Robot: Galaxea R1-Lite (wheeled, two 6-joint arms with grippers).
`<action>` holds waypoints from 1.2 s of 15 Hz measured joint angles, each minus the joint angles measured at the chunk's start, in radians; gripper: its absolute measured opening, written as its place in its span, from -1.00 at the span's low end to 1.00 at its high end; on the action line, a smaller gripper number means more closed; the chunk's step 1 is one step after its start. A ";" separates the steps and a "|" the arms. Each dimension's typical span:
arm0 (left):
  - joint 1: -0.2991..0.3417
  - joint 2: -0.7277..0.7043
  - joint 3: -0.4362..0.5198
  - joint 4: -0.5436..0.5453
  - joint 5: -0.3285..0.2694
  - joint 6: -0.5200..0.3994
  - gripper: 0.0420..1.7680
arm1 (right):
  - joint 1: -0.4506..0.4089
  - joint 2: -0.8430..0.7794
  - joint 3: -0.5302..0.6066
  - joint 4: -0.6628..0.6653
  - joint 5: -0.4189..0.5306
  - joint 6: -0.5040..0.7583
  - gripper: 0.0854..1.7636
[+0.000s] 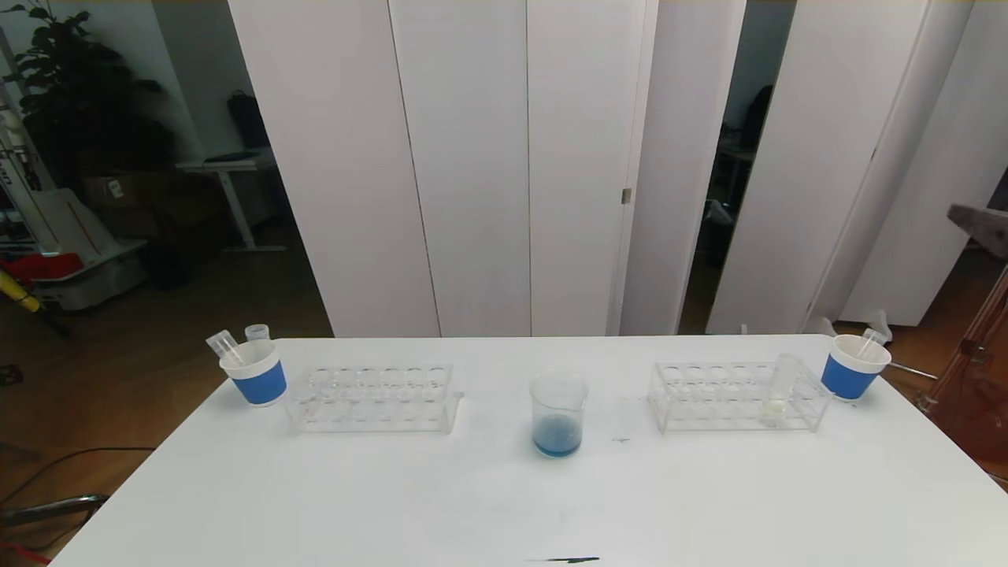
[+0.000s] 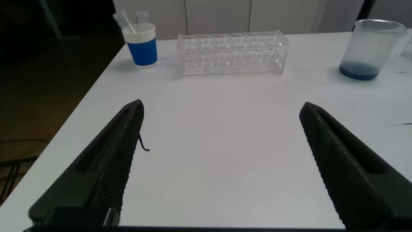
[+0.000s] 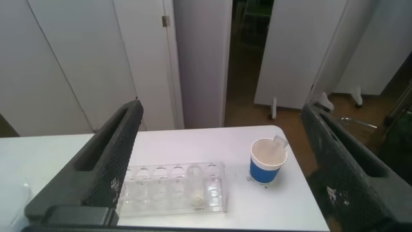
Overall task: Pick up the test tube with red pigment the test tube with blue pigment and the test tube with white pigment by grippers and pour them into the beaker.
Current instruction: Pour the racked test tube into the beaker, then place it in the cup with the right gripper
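The beaker [image 1: 558, 415] stands mid-table with blue pigment at its bottom; it also shows in the left wrist view [image 2: 370, 48]. The test tube with white pigment [image 1: 778, 390] stands upright in the right rack [image 1: 736, 396], also seen from the right wrist [image 3: 195, 187]. The test tubes with red and blue pigment are out of view. My left gripper [image 2: 222, 106] is open over bare table, short of the left rack [image 2: 232, 53]. My right gripper [image 3: 221, 106] is open, above and short of the right rack [image 3: 174, 187]. Neither gripper shows in the head view.
A blue paper cup [image 1: 253, 370] left of the left rack [image 1: 374, 398] holds two clear tubes. Another blue cup [image 1: 854, 366] with one clear tube stands at the table's far right corner. Beyond the far table edge are white panels.
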 joint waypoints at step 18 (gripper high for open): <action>0.000 0.000 0.000 0.000 0.000 0.000 0.96 | 0.128 0.574 0.504 -0.879 -0.163 0.007 0.98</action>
